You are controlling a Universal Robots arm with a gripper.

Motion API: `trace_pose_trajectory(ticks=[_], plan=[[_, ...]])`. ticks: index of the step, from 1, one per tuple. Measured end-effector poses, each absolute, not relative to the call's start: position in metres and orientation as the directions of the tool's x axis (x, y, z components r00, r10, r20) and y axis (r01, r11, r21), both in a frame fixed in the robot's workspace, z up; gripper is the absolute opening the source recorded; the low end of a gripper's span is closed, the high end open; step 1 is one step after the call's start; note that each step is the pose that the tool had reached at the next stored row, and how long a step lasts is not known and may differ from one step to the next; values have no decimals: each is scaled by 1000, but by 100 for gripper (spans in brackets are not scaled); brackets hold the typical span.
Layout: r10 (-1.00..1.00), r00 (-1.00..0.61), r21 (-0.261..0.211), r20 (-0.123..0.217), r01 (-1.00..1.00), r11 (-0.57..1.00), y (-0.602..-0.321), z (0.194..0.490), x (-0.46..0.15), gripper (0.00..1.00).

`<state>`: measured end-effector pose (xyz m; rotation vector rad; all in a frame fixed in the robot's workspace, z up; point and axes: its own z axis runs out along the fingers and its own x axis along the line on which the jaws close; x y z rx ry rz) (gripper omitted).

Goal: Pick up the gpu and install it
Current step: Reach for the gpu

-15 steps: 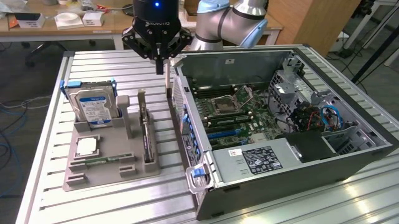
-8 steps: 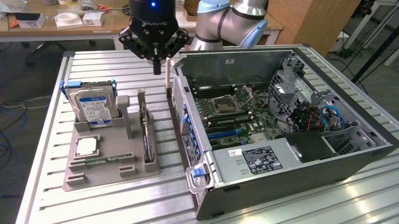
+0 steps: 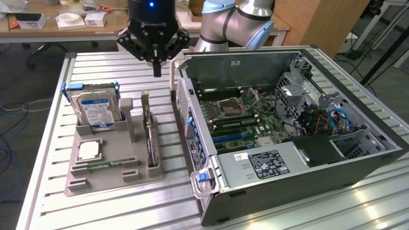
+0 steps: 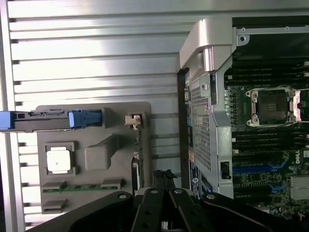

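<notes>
The gpu (image 3: 149, 139) is a thin black card standing on edge in a slot of the grey holder (image 3: 112, 177). My gripper (image 3: 157, 72) hangs shut above the table, past the card's far end and beside the open computer case (image 3: 255, 187), with nothing between its fingers. In the wrist view the gpu (image 4: 138, 159) appears edge-on along the side of the holder (image 4: 96, 157) nearest the case. There my shut gripper (image 4: 163, 178) lies just off the card, between it and the case wall (image 4: 205, 111).
A silver hard drive (image 3: 96, 109) with a blue-white label stands in the holder, with a square silver chip (image 3: 89, 151) lying flat and a green memory stick (image 3: 102, 164) standing on edge. The case shows its motherboard (image 3: 240, 117). Everything rests on a slatted metal table (image 3: 115, 211).
</notes>
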<state>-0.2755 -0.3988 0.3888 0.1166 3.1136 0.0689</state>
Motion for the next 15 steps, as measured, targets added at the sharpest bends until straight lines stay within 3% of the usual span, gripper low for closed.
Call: trace_pose_trajectory(ticks=[15], plan=[[75, -997, 45, -23, 74, 996, -399, 389, -290, 11]])
